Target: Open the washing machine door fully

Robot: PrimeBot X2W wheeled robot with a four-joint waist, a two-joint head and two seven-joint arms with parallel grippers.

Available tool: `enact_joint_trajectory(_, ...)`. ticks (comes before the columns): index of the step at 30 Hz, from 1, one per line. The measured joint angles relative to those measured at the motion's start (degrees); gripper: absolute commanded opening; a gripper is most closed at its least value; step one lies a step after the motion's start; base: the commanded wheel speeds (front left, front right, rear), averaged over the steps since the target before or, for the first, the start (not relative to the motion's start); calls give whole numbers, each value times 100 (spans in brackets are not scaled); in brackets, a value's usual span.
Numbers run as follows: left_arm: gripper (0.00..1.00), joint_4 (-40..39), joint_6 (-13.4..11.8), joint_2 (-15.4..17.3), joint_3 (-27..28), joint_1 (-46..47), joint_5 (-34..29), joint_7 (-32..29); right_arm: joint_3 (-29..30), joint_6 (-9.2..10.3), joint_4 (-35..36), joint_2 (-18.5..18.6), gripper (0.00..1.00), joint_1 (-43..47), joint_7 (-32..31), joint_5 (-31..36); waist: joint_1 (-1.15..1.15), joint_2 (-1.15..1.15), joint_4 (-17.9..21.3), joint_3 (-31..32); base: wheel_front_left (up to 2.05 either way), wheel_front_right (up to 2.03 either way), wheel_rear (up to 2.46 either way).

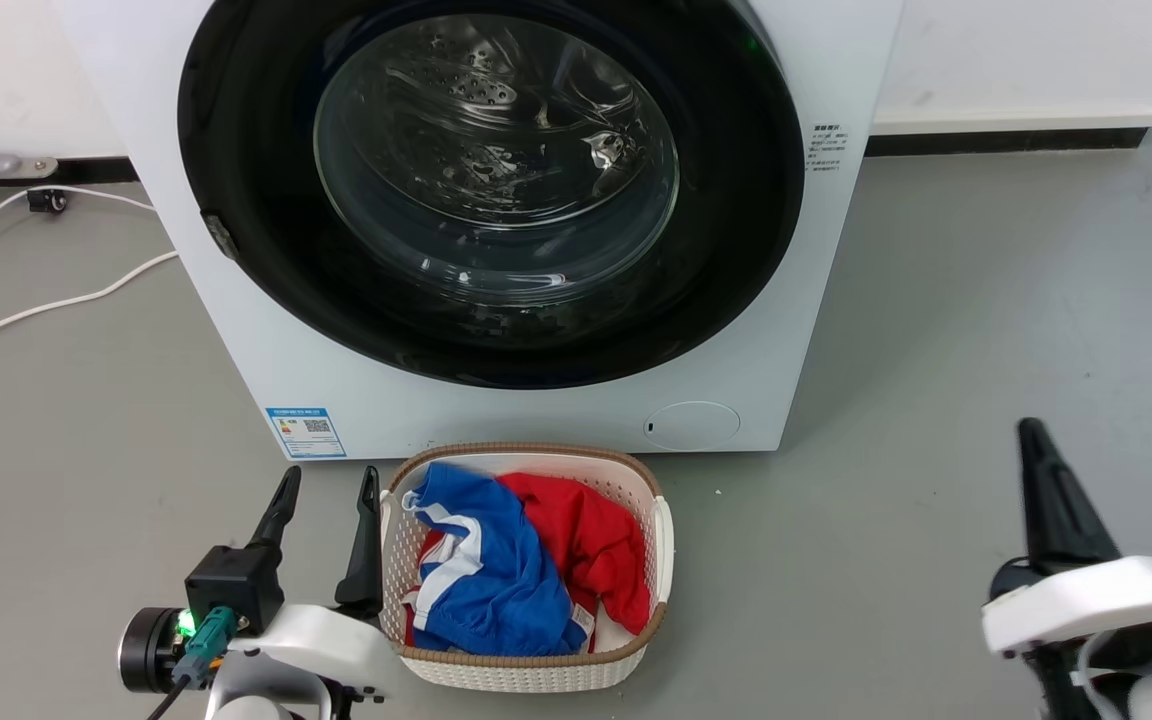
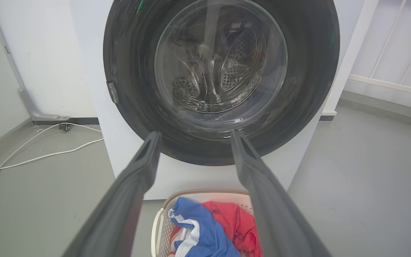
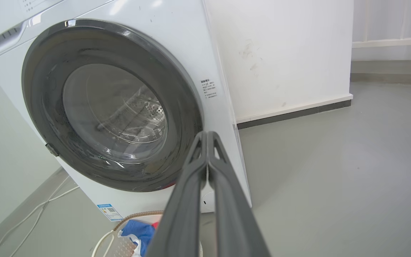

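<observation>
At lower left of head view: left gripper [image 1: 330,482], long dark fingers apart, empty, beside white perforated plastic basket [image 1: 663,535]. Up ahead: small grey tab [image 1: 219,235] on left rim of large round glossy black washing machine door [image 1: 496,180], shut flush on white cabinet [image 1: 536,420]; left gripper nearer it. Far right: right gripper [image 3: 207,137], fingers pressed together, empty.

The left tool [image 1: 330,475] sits low on the robot's left side, its two long dark fingers pointing up and spread well apart. Over on the right, the right tool [image 1: 1031,440] also points upward, its fingers pressed tight together.
</observation>
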State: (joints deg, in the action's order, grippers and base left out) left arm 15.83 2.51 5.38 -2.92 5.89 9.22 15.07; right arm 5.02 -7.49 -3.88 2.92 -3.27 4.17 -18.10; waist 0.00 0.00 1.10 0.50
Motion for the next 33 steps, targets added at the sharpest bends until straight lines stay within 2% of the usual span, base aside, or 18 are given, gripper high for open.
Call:
enact_joint_trajectory(5,100,-36,-1,-18,23,11,-8,0,449,0,-299,1,0,-244,16,-1437,0,0,8,-54,0,0,0)
enact_joint_trajectory(10,100,-76,0,-40,16,87,-41,0,913,0,-578,-1,0,-580,8,-3354,0,0,-6,-199,0,0,0)
enact_joint_trajectory(14,100,-186,0,-53,3,205,-67,0,1434,1,-981,-1,0,-1046,-311,-4955,0,0,-27,-381,0,0,0)
enact_joint_trajectory(17,100,-280,0,-62,2,281,-85,0,1875,1,-1440,1,0,-1525,-690,-5836,0,0,-44,-534,0,0,0)
enact_joint_trajectory(21,100,-405,-4,-85,-13,385,-98,0,2217,1,-2218,147,0,-2195,-1200,-6529,0,0,-85,-736,0,0,0)
enact_joint_trajectory(25,100,-500,-1,-96,-18,506,-99,0,2376,1,-3107,453,0,-3088,-1722,-7047,0,0,-136,-946,0,0,0)
enact_joint_trajectory(29,100,-570,36,-109,-49,666,-116,0,2310,1,-3933,816,0,-3997,-2108,-7225,0,0,-201,-1177,0,0,0)
enact_joint_trajectory(33,100,-655,52,-134,-100,842,-155,0,1991,1,-4633,1150,0,-4933,-2495,-7116,0,0,-284,-1432,0,0,0)
